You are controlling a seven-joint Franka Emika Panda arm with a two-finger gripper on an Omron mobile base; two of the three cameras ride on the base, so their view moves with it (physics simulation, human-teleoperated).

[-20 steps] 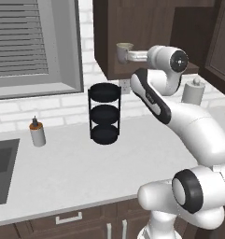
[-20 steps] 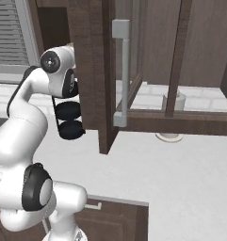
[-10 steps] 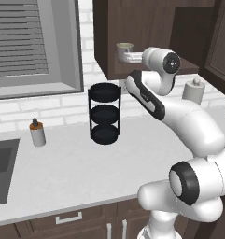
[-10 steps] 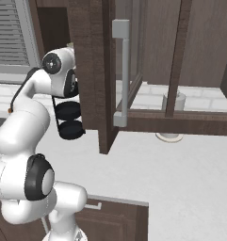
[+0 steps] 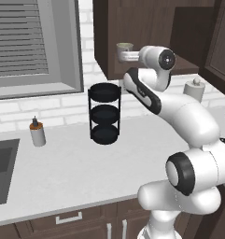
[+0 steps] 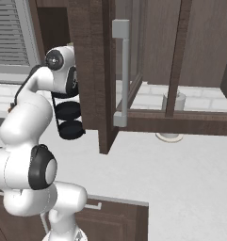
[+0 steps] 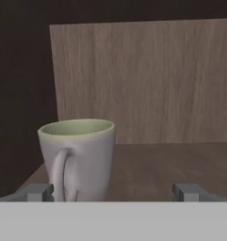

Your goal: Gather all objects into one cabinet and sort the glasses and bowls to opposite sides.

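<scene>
end effector: spread wide, holding nothing
mug: just ahead of it, off to the left finger, upright on the cabinet shelf, handle facing the camera
progress: looks early, mug not grabbed; I can't see the bowl, orange cup or blue item
views: hand view gives mug detail; left base view adds the black rack on the bench

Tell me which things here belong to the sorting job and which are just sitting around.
Job:
- mug, upright on a cabinet shelf
- gripper, open, near the mug

Sitting around:
- black three-tier rack
- small bottle by the sink
- white jar
</scene>
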